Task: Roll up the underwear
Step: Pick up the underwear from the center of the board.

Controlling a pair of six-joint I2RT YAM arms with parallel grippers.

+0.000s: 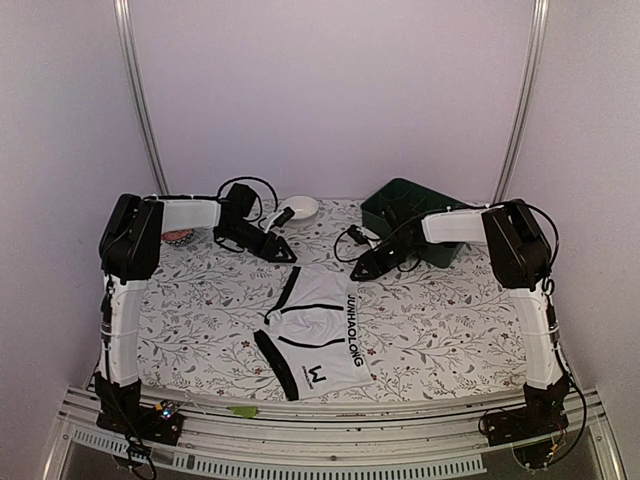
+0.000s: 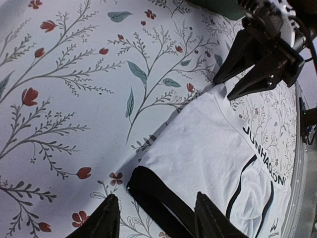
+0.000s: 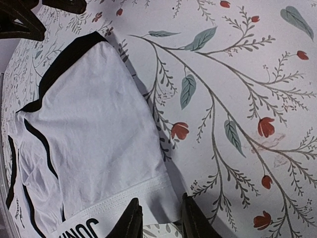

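The underwear lies flat in the middle of the floral table: white briefs with black leg hems, thin black stripes and a white waistband lettered "JUNHAOLONG" in black. My left gripper is open at its far left corner; in the left wrist view the fingers straddle the black leg hem. My right gripper is open at the far right corner; in the right wrist view the waistband corner lies between its narrowly parted fingers. The right gripper also shows in the left wrist view.
A small white round bowl stands at the back centre. A dark green bin stands at the back right behind the right arm. A small round reddish object lies under the left arm. A green scrap lies at the front edge.
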